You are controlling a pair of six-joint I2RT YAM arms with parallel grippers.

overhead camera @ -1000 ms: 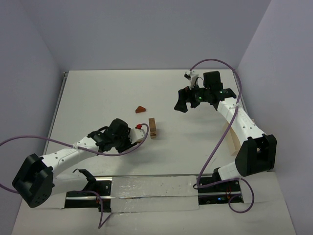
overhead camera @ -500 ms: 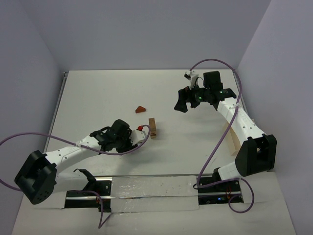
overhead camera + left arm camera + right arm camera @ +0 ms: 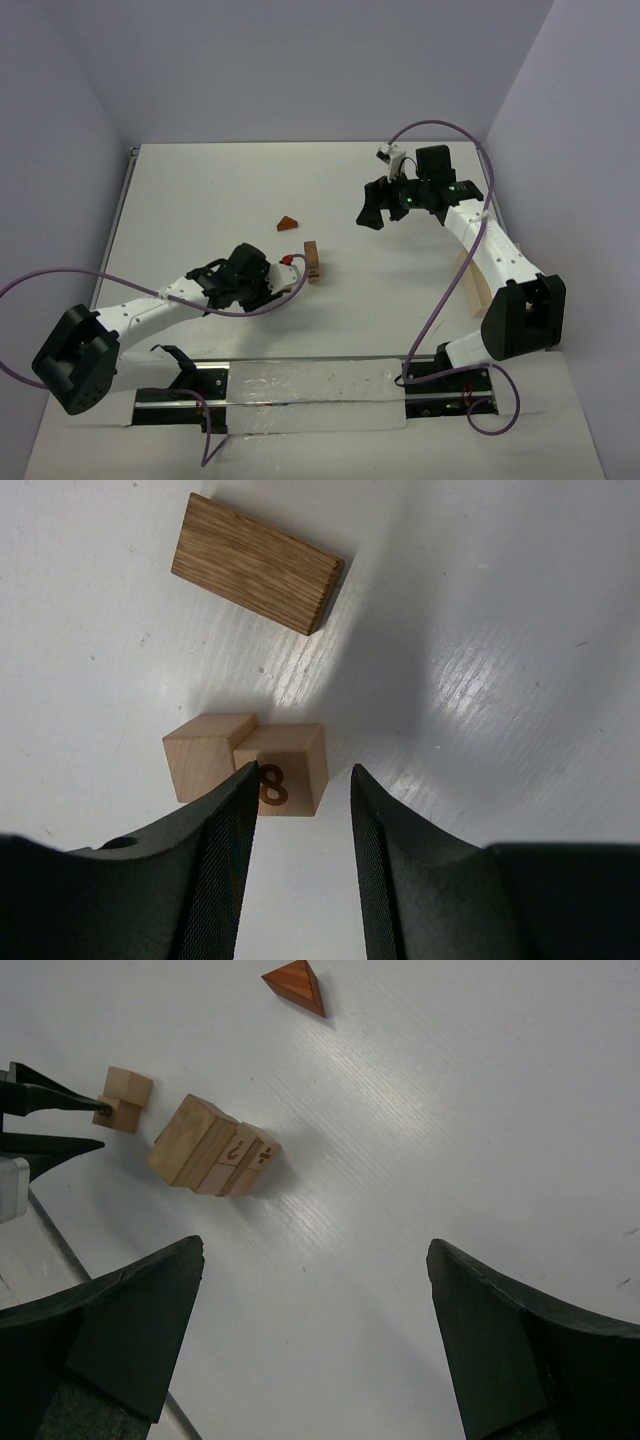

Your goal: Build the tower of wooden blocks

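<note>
Left wrist: left gripper [image 3: 304,773] spread, 8-cube [image 3: 296,752] at its tips, second cube [image 3: 203,756] touching it. Just beyond sits the tower [image 3: 313,260], mid-table. Right gripper [image 3: 313,1250] spread wide, well apart.

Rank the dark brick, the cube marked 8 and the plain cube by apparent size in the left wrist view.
1. dark brick, largest.
2. cube marked 8 and plain cube: they look alike and both are partly hidden, so unranked.
</note>
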